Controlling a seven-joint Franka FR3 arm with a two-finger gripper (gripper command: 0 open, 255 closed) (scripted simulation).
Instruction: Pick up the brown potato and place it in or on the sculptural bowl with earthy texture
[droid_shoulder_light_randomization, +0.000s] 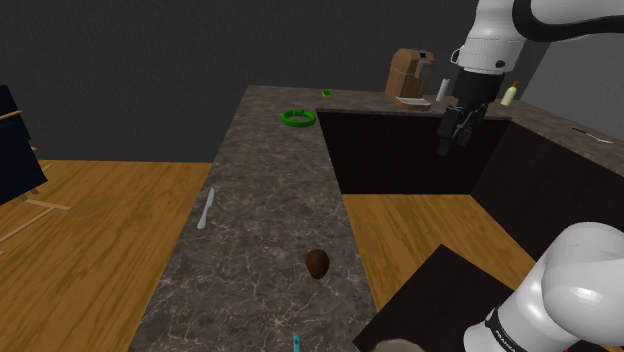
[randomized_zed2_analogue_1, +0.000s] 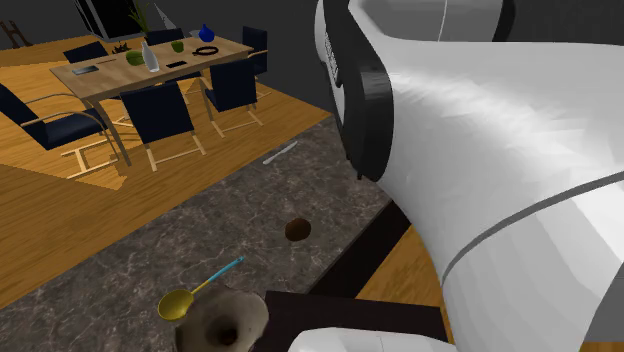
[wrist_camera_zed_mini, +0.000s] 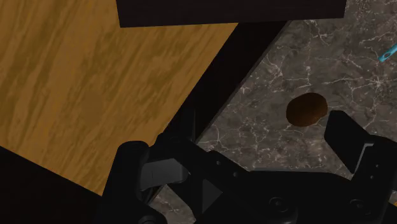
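While the gripper hangs spread wide, holding nothing, the potato lies dark brown, egg-shaped

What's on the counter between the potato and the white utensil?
Nothing. In the shoulder view, only bare marbled counter runs between the brown potato and the white utensil.

Potato on the counter, between knife and bowl (spoon just beside it), ring beyond

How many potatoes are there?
1. The potato lies on the dark stone counter, near the edge beside the wooden floor. The robot arm blocks part of the counter, so another could be hidden.
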